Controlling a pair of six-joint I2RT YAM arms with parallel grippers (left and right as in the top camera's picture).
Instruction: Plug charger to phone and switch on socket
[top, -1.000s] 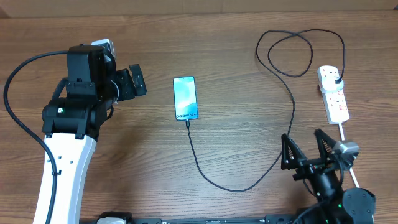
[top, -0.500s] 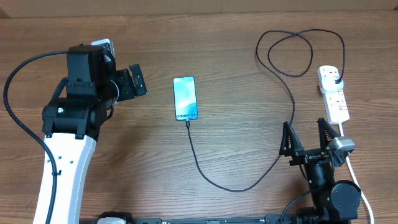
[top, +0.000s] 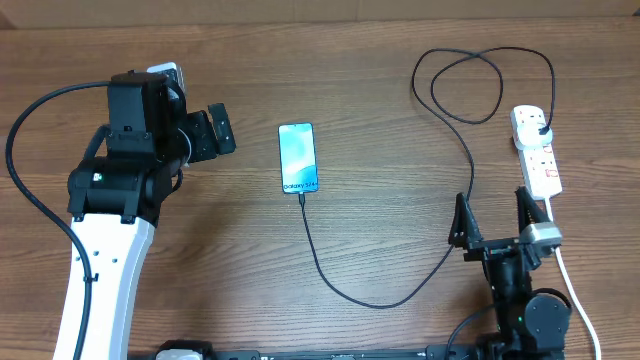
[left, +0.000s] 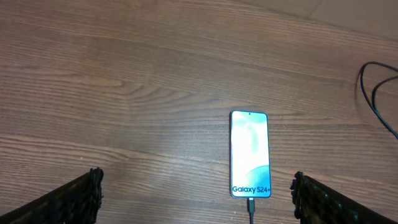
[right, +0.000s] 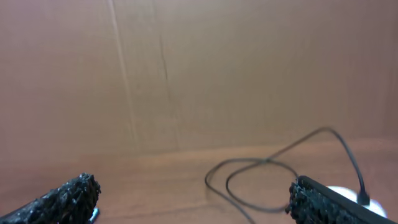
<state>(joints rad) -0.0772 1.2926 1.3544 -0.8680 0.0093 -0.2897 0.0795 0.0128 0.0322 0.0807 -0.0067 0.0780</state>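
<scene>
The phone (top: 299, 157) lies flat mid-table with its light blue screen up; it also shows in the left wrist view (left: 250, 154). The charger, a thin black cable (top: 340, 285), is plugged into the phone's near end and loops back to a black plug (top: 541, 128) seated in the white socket strip (top: 537, 152) at the right. My left gripper (top: 218, 130) is open and empty, left of the phone. My right gripper (top: 494, 217) is open and empty, just near of the strip, with the cable loop (right: 261, 174) ahead of it.
The strip's white cord (top: 570, 285) runs toward the near edge beside my right arm. A brown wall (right: 186, 74) rises behind the table. The left arm's black cable (top: 30, 190) hangs over the table's left side.
My right arm has moved slightly away from the near edge and tilted its gripper upright; its fingers stay open. The left arm, phone and cable have not moved.
</scene>
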